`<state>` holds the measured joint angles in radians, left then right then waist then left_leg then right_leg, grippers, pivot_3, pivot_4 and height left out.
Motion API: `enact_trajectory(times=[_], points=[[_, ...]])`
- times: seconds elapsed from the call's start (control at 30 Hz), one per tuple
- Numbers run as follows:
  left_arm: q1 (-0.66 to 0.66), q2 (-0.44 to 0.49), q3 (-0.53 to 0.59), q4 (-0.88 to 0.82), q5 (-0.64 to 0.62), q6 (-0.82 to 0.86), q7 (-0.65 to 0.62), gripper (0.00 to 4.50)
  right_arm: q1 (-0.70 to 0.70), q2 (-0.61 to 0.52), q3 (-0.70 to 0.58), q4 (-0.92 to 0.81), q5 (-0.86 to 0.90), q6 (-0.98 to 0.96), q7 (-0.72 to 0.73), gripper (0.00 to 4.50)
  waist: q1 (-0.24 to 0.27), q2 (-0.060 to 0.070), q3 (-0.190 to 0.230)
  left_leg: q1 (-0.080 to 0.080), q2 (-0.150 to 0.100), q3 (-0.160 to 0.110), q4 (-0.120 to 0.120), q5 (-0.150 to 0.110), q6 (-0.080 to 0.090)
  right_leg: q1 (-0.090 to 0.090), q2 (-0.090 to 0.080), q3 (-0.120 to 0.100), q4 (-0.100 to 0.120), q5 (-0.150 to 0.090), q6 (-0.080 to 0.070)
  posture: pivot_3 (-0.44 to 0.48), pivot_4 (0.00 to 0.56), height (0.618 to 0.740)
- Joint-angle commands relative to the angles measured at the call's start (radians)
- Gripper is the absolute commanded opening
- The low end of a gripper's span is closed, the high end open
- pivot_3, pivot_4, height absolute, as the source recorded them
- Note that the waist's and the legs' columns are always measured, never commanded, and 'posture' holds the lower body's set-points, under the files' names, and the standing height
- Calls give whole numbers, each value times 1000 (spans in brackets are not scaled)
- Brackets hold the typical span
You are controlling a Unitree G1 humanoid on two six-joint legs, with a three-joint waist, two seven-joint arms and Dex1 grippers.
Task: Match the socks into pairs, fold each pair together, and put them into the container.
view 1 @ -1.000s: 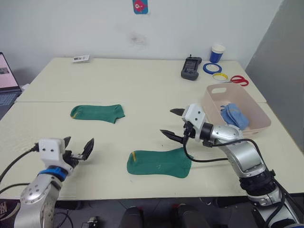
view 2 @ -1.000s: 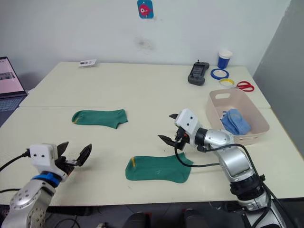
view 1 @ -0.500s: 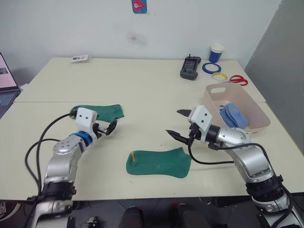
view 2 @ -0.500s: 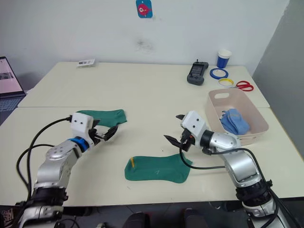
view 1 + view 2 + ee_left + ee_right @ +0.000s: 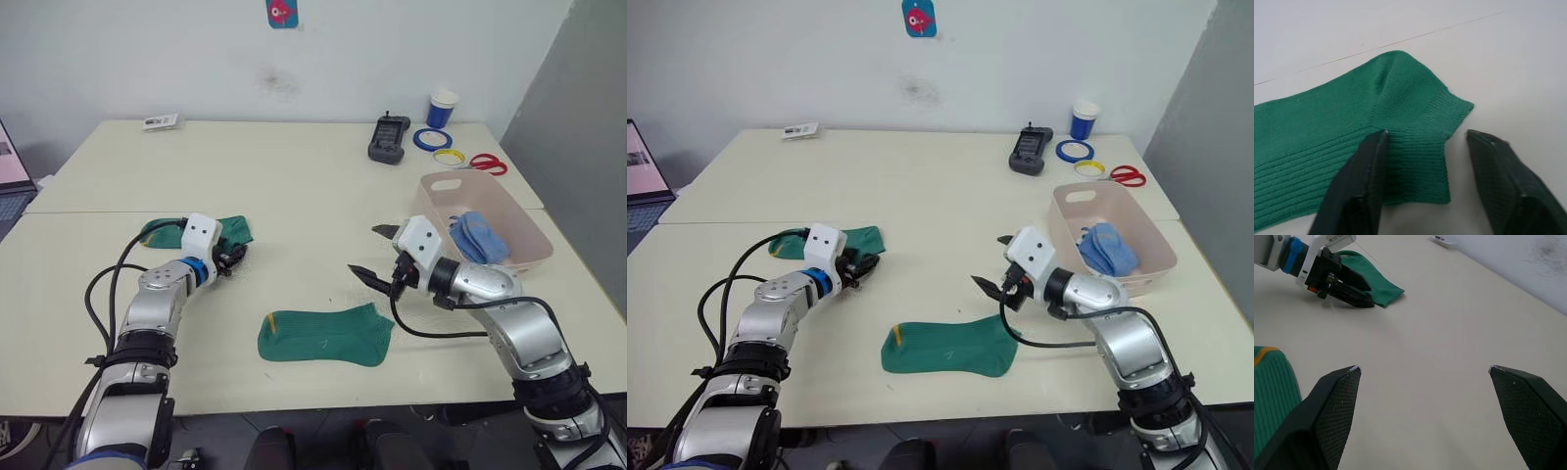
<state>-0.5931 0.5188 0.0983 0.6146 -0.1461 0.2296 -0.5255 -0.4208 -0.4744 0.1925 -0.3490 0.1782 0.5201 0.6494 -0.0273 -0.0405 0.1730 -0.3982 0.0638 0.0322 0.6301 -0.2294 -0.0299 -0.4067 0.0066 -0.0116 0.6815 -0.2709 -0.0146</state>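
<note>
Left gripper [image 5: 1422, 142] is down at the table [image 5: 323, 186], at the cuff end of the far green sock [image 5: 1327, 142]; its fingers [image 5: 1359, 181] stand moderately open, one resting on the ribbed cuff, the other on bare table just beside the cuff's edge, so the cuff corner lies between them, not clamped. That sock lies flat on the robot's left side of the table, partly hidden behind the left wrist in the head views. Right gripper [image 5: 377, 252] hovers above the table near the middle, fingers spread wide, holding nothing. Near green sock [image 5: 326, 336] lies flat toward the front edge, yellow trim at its left end, its right end just below the right gripper. Pink container [image 5: 529, 257] sits at the right, with folded light blue socks [image 5: 473, 235] inside. At the far right: blue cup [image 5: 442, 106], tape rings [image 5: 432, 139], scissors [image 5: 487, 164], a black device [image 5: 389, 138].
</note>
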Motion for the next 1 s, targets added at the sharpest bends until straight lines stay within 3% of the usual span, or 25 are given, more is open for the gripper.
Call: enact_trajectory(times=[0.03, 0.2, 0.4, 0.63, 0.83, 1.0], points=[[3, 5, 24, 9, -3, -12, 3, 1470, -1, -5, -28, -49, 8, 1, -8, 4500, 0, 0, 0, 0, 0, 0, 0, 0, 0, 0, 0, 0, 0, 0, 0, 0, 150, 740], [2, 19, 40, -18, -10, -16, -16, 13, -4, 6, -27, -38, 9, -3, -9, 4500, 1, 0, 0, 0, 0, 0, 0, 0, 0, 0, 0, 0, 0, 0, 0, 0, 150, 740], [32, 18, 21, -106, -27, -1, -88, 13, -18, 14, -25, -6, 5, -18, 0, 4500, 1, 0, 0, -1, -1, 0, 0, 0, 0, 0, 0, 0, 0, 0, 0, 0, 150, 740], [153, 13, -21, -467, -110, 154, -202, 13, -1, -13, -44, 12, 6, -47, 22, 4500, 1, 0, 0, -1, 0, 0, 0, 0, 0, 0, -1, 0, 0, 0, 0, 0, 150, 740], [241, 51, -137, -798, -224, 348, -344, 13, 13, -54, -63, 34, 5, -78, 46, 4500, 1, 0, 0, -1, -1, 0, 0, 0, 0, 0, -1, 1, 0, 0, 0, 0, 150, 740], [280, 108, -257, -959, -253, 390, -452, 13, 14, -71, -76, 57, 11, -96, 58, 4500, 0, 0, 0, 0, -1, 0, 0, 0, 0, 0, 0, 1, -1, 0, 0, 0, 150, 740]])
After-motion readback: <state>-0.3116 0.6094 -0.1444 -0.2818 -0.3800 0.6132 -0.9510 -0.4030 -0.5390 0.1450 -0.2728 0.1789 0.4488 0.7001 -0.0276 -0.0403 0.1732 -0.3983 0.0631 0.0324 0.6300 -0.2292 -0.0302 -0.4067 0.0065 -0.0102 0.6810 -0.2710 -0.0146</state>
